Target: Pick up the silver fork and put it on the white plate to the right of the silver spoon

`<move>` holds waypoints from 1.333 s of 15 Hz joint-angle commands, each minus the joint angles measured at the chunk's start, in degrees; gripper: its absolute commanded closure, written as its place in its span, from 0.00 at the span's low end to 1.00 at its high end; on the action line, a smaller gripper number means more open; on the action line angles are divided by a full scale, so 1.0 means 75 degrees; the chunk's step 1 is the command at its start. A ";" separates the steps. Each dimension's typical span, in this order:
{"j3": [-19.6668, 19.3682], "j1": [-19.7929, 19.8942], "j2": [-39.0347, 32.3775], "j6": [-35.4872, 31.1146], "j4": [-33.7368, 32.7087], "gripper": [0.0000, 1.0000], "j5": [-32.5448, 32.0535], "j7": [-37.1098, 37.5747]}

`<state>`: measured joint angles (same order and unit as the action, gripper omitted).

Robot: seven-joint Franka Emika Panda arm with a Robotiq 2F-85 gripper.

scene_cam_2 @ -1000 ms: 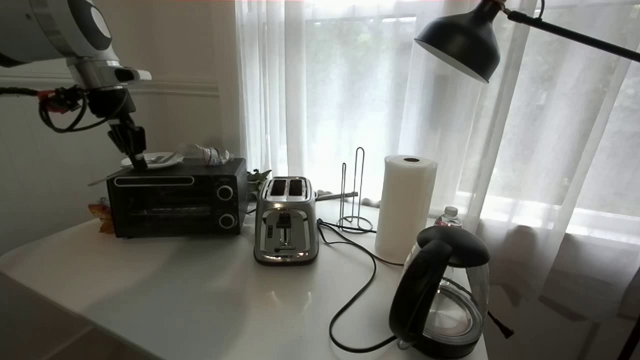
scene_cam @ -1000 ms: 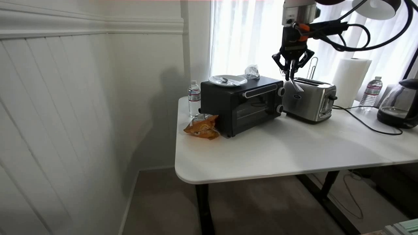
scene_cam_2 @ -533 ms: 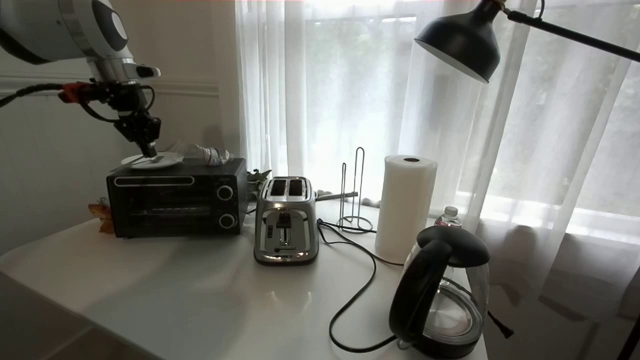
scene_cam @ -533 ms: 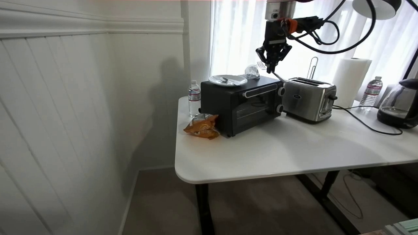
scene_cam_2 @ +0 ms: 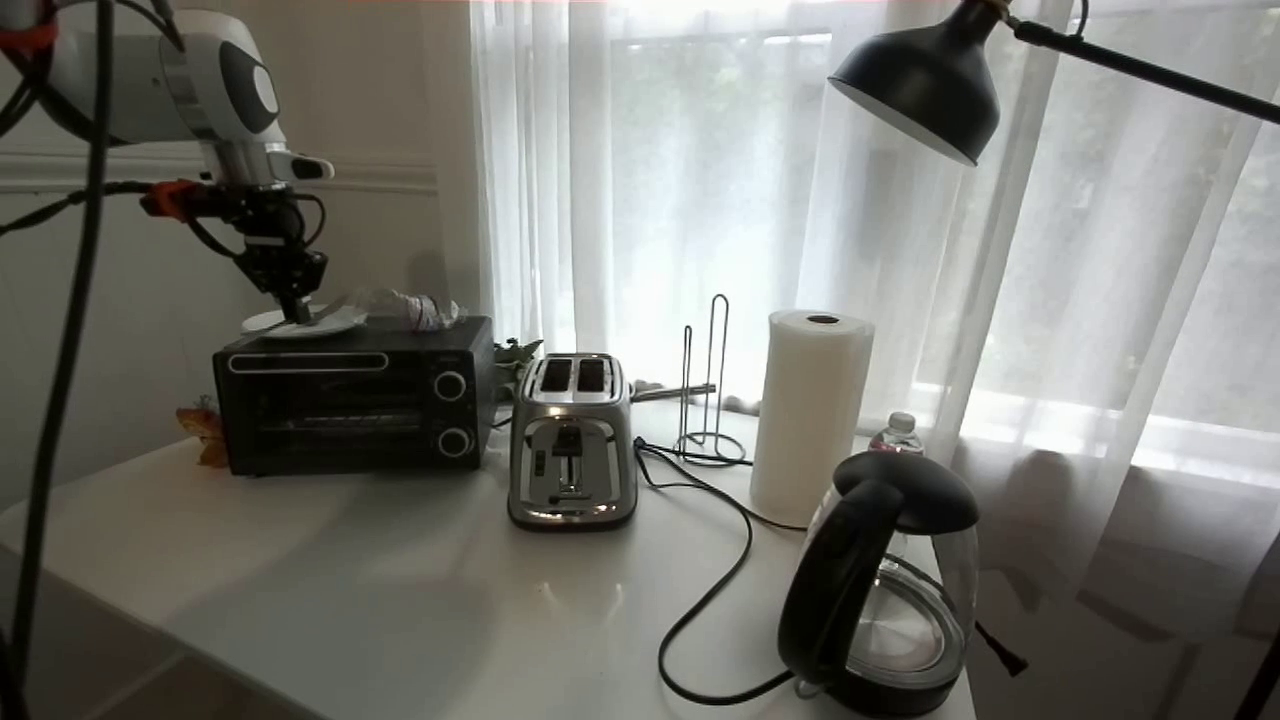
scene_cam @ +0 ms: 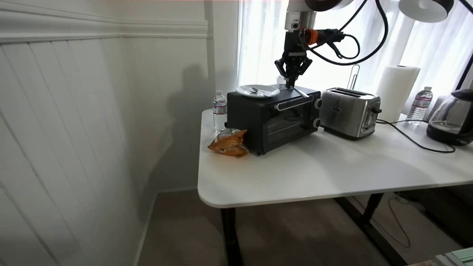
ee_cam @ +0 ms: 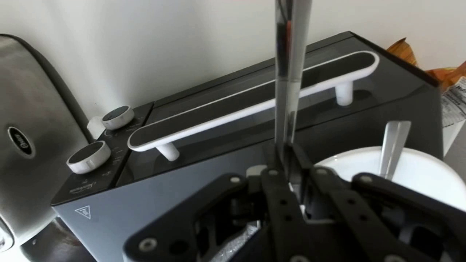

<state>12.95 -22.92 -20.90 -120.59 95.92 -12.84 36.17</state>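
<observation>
Claw (scene_cam: pixel 290 85) clamps the fork (ee_cam: pixel 291 69) between its 2 fingers (ee_cam: pixel 301 160), over the oven (scene_cam: pixel 244 118), near the plate (scene_cam: pixel 245 90). The spoon (ee_cam: pixel 392 151) lies on the plate, its handle crossing the rim. The toaster (scene_cam: pixel 342 116) stands beside the oven on the desk (scene_cam: pixel 314 170).

Black two-finger gripper (scene_cam: pixel 289 85). Between its jaws: slim silver metal fork (ee_cam: pixel 287 83), apparently red-streaked, possibly by reflection. Beside jaws: round white plate (ee_cam: pixel 429 176), silver metal spoon (ee_cam: pixel 394 149). Beneath jaws: box-shaped black toaster oven (scene_cam: pixel 271 122).
</observation>
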 commanded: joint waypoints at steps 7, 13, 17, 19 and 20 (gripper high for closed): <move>-0.0144 -0.0123 -0.0006 0.0029 -0.0048 0.97 0.0055 -0.0032; -0.0042 -0.0253 -0.0298 0.0395 -0.0640 0.97 0.0162 -0.0318; -0.0051 -0.0406 -0.0774 0.0913 -0.1436 0.97 0.0175 -0.0606; -0.0086 -0.0468 -0.1092 0.1160 -0.1906 0.97 0.0186 -0.0779; -0.0105 -0.0494 -0.1234 0.1247 -0.2112 0.97 0.0199 -0.0850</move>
<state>12.91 -25.41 -25.73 -115.00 87.22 -12.77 32.49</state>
